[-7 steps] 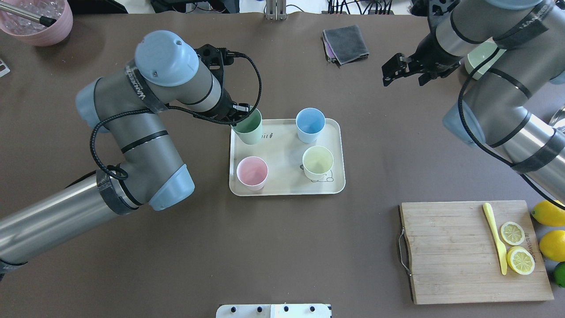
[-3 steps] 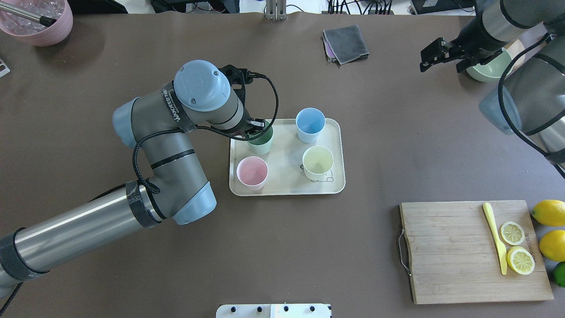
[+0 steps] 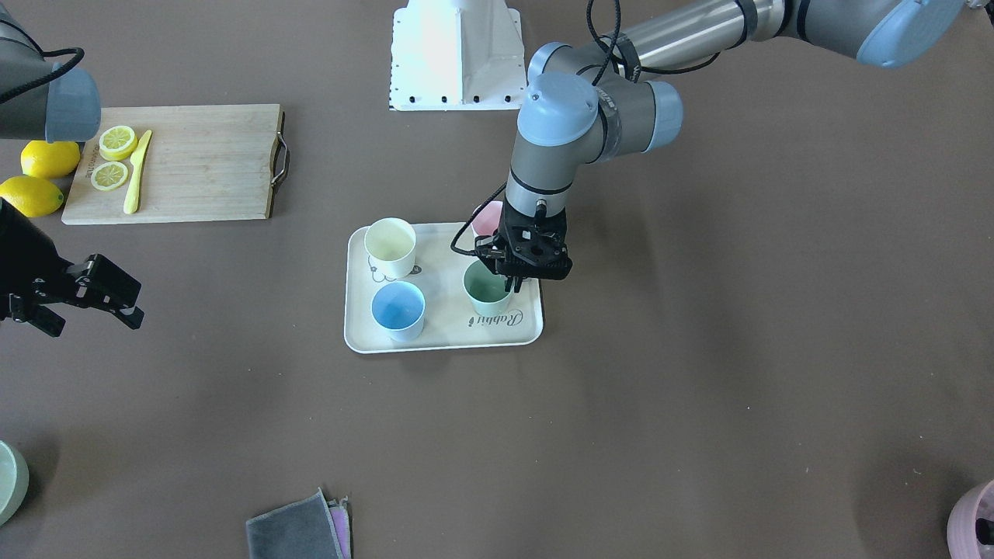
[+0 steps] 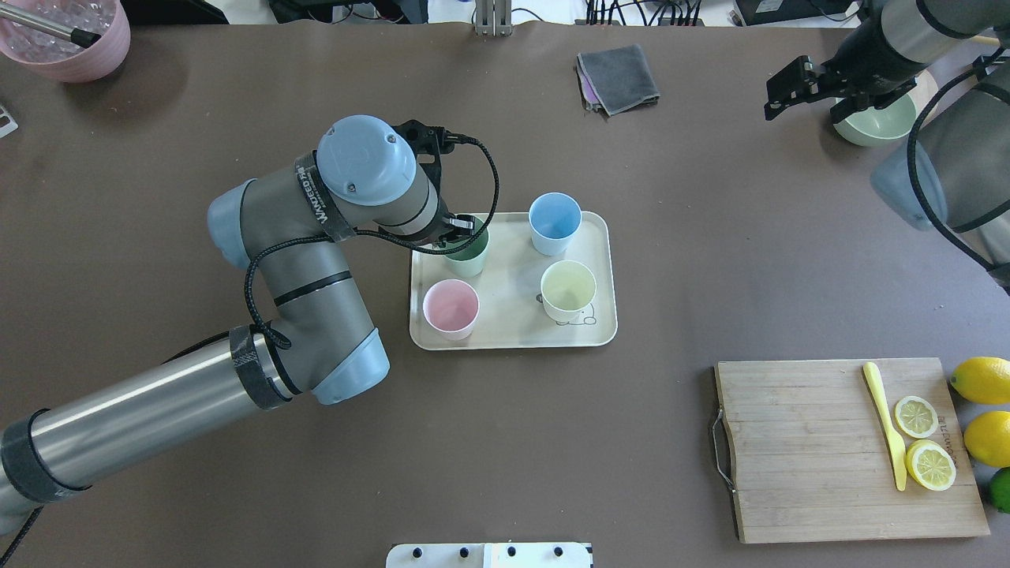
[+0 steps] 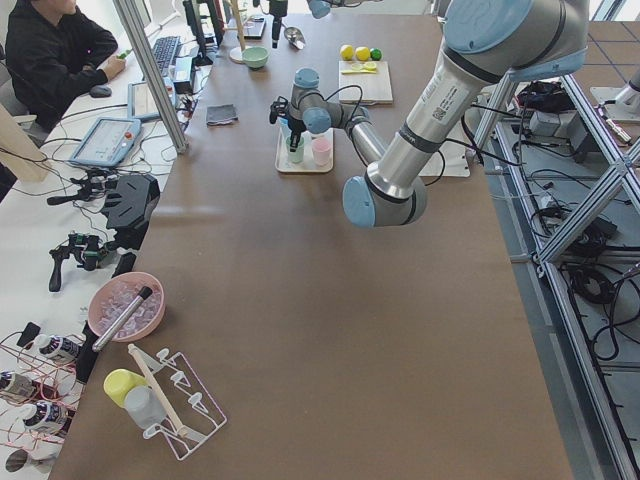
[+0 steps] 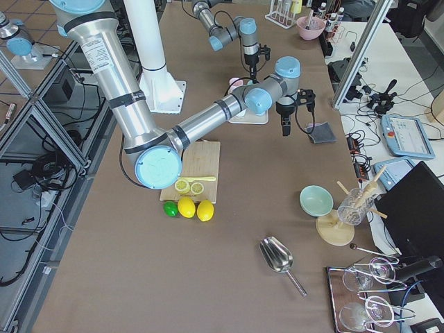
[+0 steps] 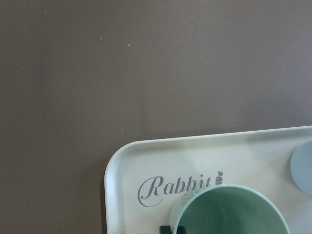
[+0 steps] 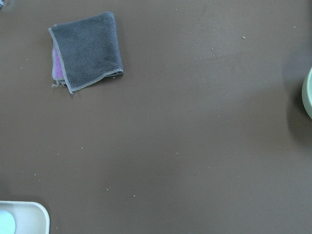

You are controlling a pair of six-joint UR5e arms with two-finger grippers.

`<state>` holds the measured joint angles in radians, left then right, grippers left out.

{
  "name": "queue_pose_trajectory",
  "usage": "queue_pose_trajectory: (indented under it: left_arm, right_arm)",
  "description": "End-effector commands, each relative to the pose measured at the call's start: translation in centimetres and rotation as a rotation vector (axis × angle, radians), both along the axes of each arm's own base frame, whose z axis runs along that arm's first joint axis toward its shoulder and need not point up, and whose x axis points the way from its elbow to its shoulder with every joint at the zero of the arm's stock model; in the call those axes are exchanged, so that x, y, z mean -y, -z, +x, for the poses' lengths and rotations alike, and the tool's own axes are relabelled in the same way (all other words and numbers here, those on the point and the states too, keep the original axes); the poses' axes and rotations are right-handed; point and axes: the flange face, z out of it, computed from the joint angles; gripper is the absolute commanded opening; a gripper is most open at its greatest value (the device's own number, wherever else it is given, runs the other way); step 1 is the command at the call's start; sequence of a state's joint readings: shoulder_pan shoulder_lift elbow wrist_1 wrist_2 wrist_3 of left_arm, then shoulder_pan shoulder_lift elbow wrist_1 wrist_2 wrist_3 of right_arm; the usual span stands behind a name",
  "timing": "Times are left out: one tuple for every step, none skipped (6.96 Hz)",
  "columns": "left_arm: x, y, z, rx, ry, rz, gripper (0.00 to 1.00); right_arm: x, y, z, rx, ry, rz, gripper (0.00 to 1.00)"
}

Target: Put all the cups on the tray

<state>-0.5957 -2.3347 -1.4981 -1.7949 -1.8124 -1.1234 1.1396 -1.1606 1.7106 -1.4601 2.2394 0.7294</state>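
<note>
The cream tray (image 4: 513,338) lies mid-table with the blue cup (image 4: 555,221), the yellow cup (image 4: 568,288), the pink cup (image 4: 450,308) and the mint green cup (image 4: 468,254) all standing upright on it. My left gripper (image 4: 458,233) is shut on the near-left rim of the mint green cup (image 3: 485,291), which stands by the "Rabbit" script. In the left wrist view one finger presses the outside of that cup (image 7: 229,214). My right gripper (image 4: 781,93) hangs open and empty far off at the back right, beside the green bowl.
A grey cloth (image 4: 618,76) lies at the back centre and a green bowl (image 4: 872,126) at the back right. A wooden cutting board (image 4: 844,450) carries lemon halves and a yellow knife, with whole lemons (image 4: 982,410) beside it. A pink pot (image 4: 67,39) stands at the back left.
My left arm swung in and set the tilted, lifted mint green cup upright on the tray's back-left corner. My right arm drew back to the right, toward the green bowl.
</note>
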Motion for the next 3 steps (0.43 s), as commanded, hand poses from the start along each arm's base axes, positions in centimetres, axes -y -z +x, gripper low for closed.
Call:
queue_pose_trajectory:
  left_arm:
    - [-0.4,2.6,-2.8,-0.048,0.009,0.037,0.98]
    - [-0.2,2.7,-6.0,-0.045,0.013,0.051,0.98]
    - [0.7,1.8,-10.0,-0.023,-0.037,0.085,0.98]
  right_arm:
    - [0.4,-1.6,3.2,-0.021,0.021,0.009,1.0]
    - [0.7,-3.3,5.4,-0.041,0.02,0.025,1.0]
    - [0.5,-4.7,7.5,-0.07,0.057,0.081,1.0]
